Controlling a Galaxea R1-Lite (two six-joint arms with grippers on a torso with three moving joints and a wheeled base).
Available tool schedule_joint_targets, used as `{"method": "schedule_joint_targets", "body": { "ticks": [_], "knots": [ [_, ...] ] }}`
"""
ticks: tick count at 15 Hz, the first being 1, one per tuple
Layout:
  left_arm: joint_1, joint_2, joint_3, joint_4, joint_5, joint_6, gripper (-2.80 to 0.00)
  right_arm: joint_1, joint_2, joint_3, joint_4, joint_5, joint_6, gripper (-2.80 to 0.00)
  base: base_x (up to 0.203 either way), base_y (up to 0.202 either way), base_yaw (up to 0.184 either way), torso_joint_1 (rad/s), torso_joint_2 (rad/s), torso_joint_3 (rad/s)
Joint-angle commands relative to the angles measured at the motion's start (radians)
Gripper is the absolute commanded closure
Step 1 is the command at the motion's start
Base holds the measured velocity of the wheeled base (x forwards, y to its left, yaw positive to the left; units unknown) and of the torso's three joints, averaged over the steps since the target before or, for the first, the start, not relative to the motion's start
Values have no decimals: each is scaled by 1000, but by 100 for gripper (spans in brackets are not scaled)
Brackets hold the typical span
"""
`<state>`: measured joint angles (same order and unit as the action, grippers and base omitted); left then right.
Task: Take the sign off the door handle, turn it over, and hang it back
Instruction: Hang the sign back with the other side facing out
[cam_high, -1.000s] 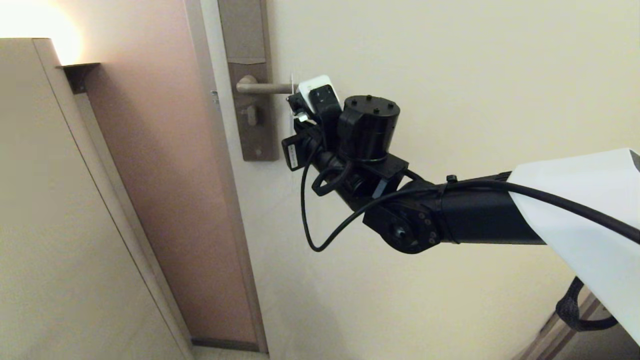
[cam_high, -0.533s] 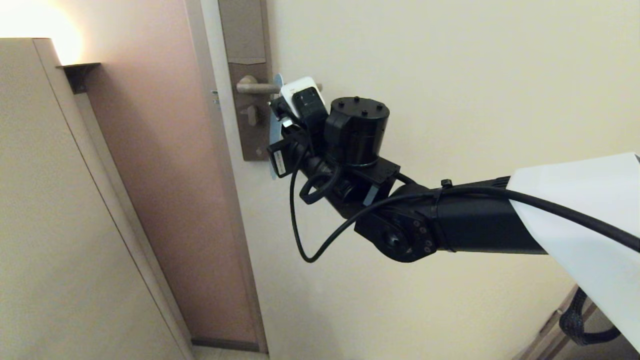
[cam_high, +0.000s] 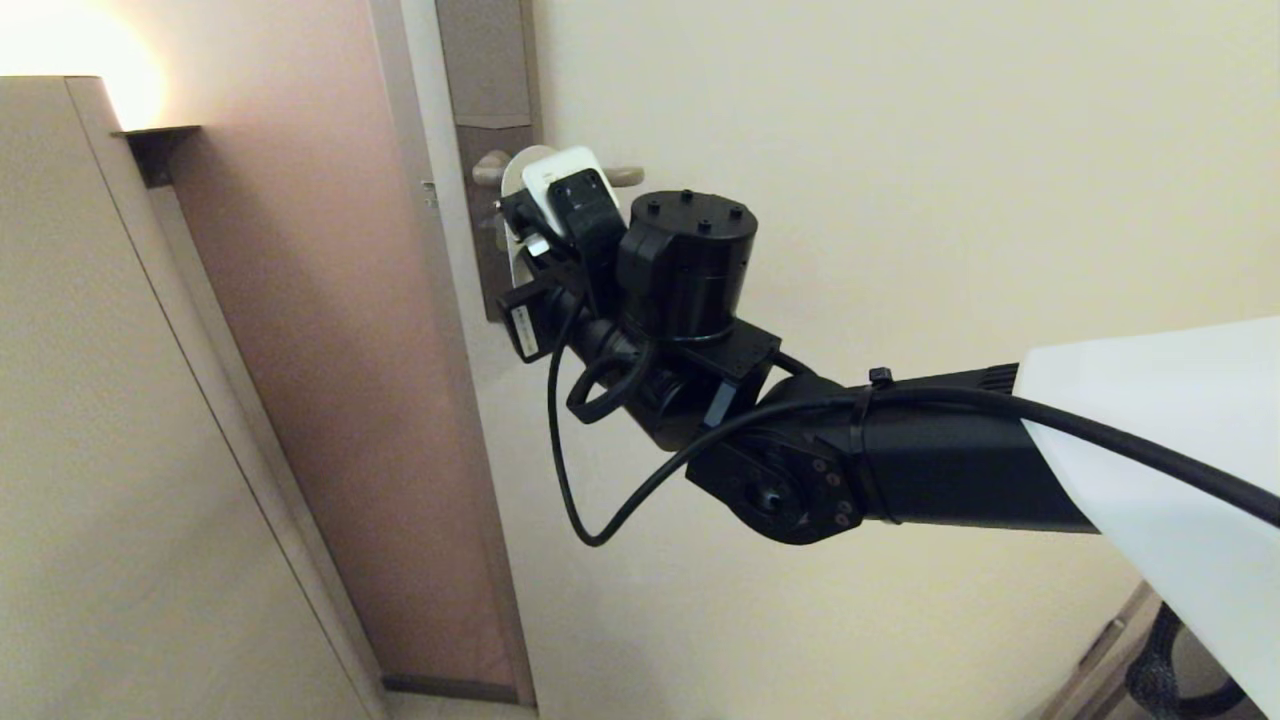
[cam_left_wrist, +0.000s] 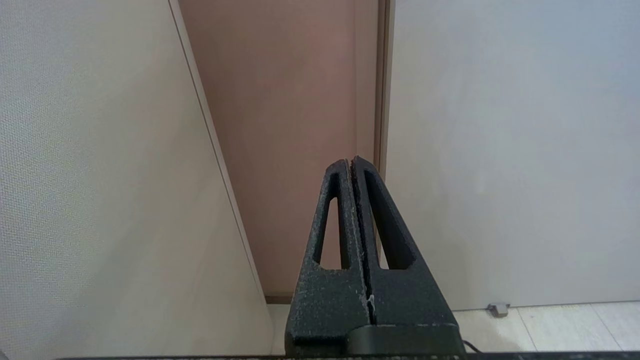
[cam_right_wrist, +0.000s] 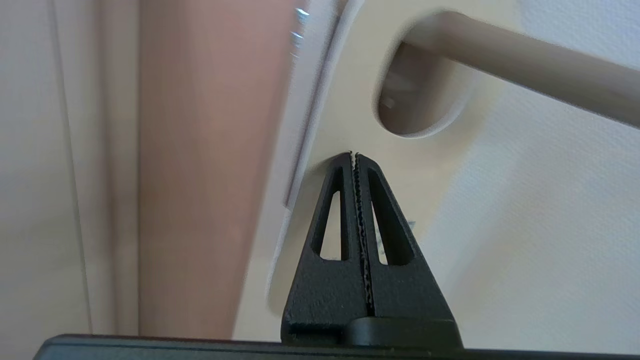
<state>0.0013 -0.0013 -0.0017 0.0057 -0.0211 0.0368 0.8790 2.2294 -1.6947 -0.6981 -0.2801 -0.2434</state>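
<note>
— Looking at the right gripper (cam_right_wrist: 354, 156): where's the sign (cam_right_wrist: 350, 100)?
— Its pale face lies beyond the closed jaws, toward twelve o'clock; whether they pinch it, I can't tell. The door handle (cam_right_wrist: 525, 70) passes through its hole at one o'clock.
— Materials?
— Thin, flat card; smooth matte lever. Left gripper (cam_left_wrist: 351, 161) is parked, jaws closed, empty.

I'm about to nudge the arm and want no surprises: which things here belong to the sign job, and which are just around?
Job:
sign, its hole over the lever
door handle
right gripper, shut, tips at the sign's white face

Just around:
left gripper, parked, shut
wall light
beige panel left of the door
</note>
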Motion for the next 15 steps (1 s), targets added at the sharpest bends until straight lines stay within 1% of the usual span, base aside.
{"method": "schedule_joint_targets", "body": {
  "ticks": [1, 8, 11, 15],
  "knots": [
    [0, 1, 0, 0, 0, 0, 0, 6, 11, -15, -4, -2, -2, 0, 0, 0, 0, 0, 0, 0],
    [0, 1, 0, 0, 0, 0, 0, 6, 103, -136, -4, -5, -4, 0, 0, 0, 0, 0, 0, 0],
    [0, 1, 0, 0, 0, 0, 0, 5, 125, -157, -4, -5, -4, 0, 0, 0, 0, 0, 0, 0],
    [0, 1, 0, 0, 0, 0, 0, -1, 163, -243, -6, -9, -6, 0, 0, 0, 0, 0, 0, 0]
  ]
}}
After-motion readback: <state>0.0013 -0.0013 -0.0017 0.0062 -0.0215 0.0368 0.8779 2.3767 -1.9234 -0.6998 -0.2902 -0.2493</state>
